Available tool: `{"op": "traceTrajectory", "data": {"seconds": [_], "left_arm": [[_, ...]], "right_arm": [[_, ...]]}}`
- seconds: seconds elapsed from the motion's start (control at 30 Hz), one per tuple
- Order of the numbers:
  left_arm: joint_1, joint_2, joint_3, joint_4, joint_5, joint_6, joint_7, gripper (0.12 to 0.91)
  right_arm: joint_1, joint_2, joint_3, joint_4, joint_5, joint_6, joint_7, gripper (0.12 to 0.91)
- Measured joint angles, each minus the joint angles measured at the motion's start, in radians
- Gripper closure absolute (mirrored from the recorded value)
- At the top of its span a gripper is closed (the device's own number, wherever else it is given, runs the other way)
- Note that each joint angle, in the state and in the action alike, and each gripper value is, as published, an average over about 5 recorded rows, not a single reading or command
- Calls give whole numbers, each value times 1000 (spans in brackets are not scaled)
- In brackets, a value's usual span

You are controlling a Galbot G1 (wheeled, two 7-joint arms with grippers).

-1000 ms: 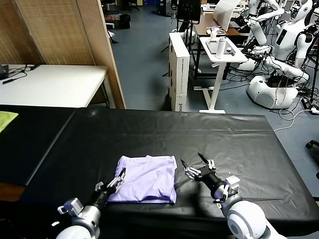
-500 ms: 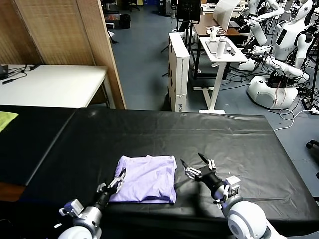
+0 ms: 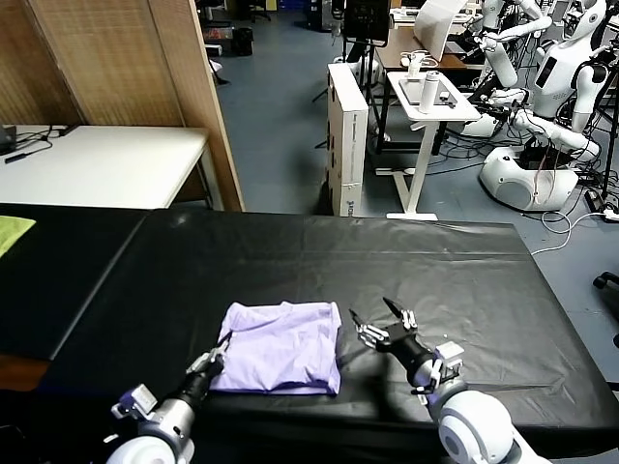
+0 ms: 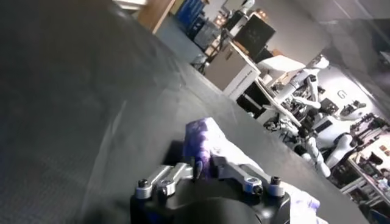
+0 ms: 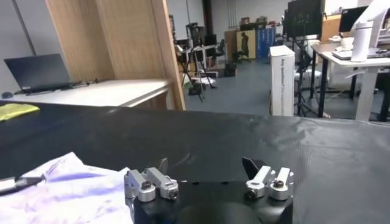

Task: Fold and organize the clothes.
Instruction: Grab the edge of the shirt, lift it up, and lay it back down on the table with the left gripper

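The clothes are one lavender T-shirt (image 3: 282, 346), lying folded in a rough square on the black table (image 3: 435, 261) near its front edge. My left gripper (image 3: 217, 358) is at the middle of the shirt's left edge and is shut on the fabric. In the left wrist view the purple cloth (image 4: 202, 135) is pinched between the closed fingertips of the left gripper (image 4: 204, 165). My right gripper (image 3: 375, 323) hovers just right of the shirt, open and holding nothing. The right wrist view shows the right gripper (image 5: 206, 165) spread wide, with the shirt (image 5: 67, 190) off to one side.
A yellow-green cloth (image 3: 12, 230) lies at the far left edge of the black cover. Behind it stands a white table (image 3: 97, 164) and a wooden partition (image 3: 135, 68). A white box (image 3: 346, 135), a desk and other robots (image 3: 542, 116) stand beyond the table.
My left gripper has closed on the middle of the shirt's left edge, and that edge has lifted and shifted slightly. The right arm has stayed put, still open.
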Motion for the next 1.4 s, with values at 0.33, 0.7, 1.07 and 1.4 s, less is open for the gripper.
{"op": "traceTrajectory", "data": {"seconds": [0.33,0.7,1.07,1.4], "left_arm": [[-47,152,-86,-3,-2,3,-5,876],[-12,404,-278,19,-150,16,-10,876],[29,564,-441,-69,-264,60,-112,876],[-72,395,-123,-206,-145,91,-252,876]], "right_arm": [[-20,19,20,-17,-21,7,0,118],[-14,42,20,-37,-31,9,3,118],[-23,67,5,-53,-58,20,4,118],[-65,81,31,-38,-95,23,4,118]]}}
